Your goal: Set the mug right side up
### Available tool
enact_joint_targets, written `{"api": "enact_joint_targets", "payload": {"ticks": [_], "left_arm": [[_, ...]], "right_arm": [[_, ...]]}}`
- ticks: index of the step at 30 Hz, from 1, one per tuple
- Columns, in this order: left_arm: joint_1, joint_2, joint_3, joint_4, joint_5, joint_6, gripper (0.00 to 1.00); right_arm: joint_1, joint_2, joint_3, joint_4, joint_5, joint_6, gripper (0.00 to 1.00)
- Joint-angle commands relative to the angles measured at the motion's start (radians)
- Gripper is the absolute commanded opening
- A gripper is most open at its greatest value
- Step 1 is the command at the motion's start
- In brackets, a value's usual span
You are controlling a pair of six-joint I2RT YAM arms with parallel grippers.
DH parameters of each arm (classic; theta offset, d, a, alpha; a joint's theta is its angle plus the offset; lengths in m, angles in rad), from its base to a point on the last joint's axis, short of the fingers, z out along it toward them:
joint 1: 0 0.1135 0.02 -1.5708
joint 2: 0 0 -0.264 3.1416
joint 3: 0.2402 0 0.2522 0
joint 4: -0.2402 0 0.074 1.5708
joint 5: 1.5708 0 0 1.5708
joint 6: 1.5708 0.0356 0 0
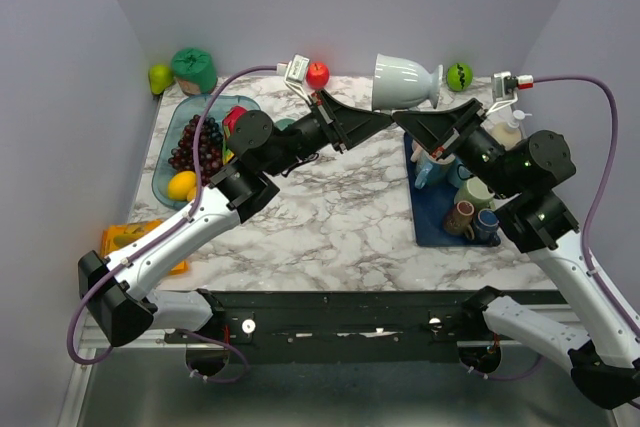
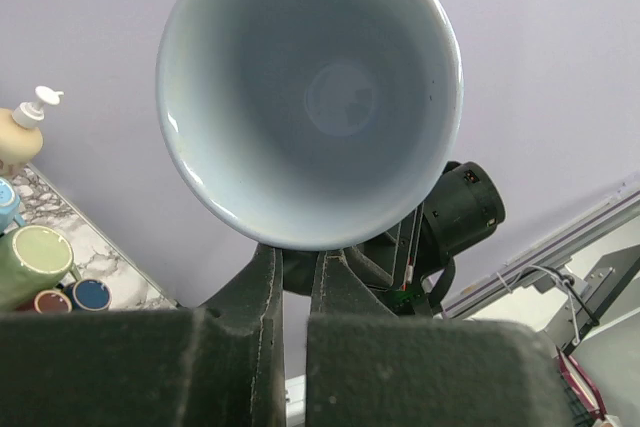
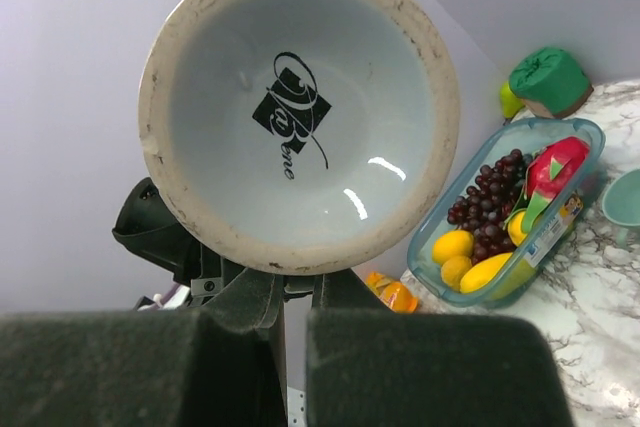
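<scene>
Your desk point(image 1: 340, 209) shows open marble between the fruit tub point(image 1: 160, 179) on the left and the cup tray point(image 1: 424, 229) on the right. The mug point(image 1: 405, 82) hangs sideways above the far edge, mouth leftward, close to the wall. The left pincer point(image 1: 388, 116) and right pincer point(image 1: 402, 121) both pinch it from beneath, tips nearly meeting.
</scene>
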Motion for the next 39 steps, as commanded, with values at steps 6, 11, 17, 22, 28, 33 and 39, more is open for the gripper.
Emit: {"api": "enact_joint_targets", "payload": {"ticks": [6, 11, 17, 22, 28, 33, 39], "left_arm": [[-0.002, -0.022, 0.001, 0.062, -0.089, 0.122, 0.00], [-0.002, -0.033, -0.010, 0.031, -0.101, 0.145, 0.00], [-0.002, -0.045, -0.021, -0.026, -0.143, 0.162, 0.00], [-0.002, -0.042, 0.014, -0.158, -0.199, 0.209, 0.00], [-0.001, -0.028, 0.070, -0.331, -0.282, 0.297, 0.00], [-0.001, 0.001, 0.132, -0.528, -0.416, 0.445, 0.00], [0.005, 0.071, 0.156, -0.662, -0.618, 0.643, 0.00]], "right_arm": [[0.031, -0.003, -0.019, -0.088, -0.027, 0.011, 0.01], [0.030, 0.003, -0.006, -0.134, 0.007, 0.019, 0.11], [0.031, -0.018, -0.019, -0.151, 0.058, 0.013, 0.49], [0.031, -0.032, -0.029, -0.180, 0.105, 0.004, 0.55], [0.030, -0.025, -0.013, -0.347, 0.186, 0.013, 0.60], [0.030, -0.037, -0.004, -0.580, 0.344, 0.011, 0.63], [0.030, -0.008, 0.028, -0.846, 0.542, -0.029, 1.00]]}}
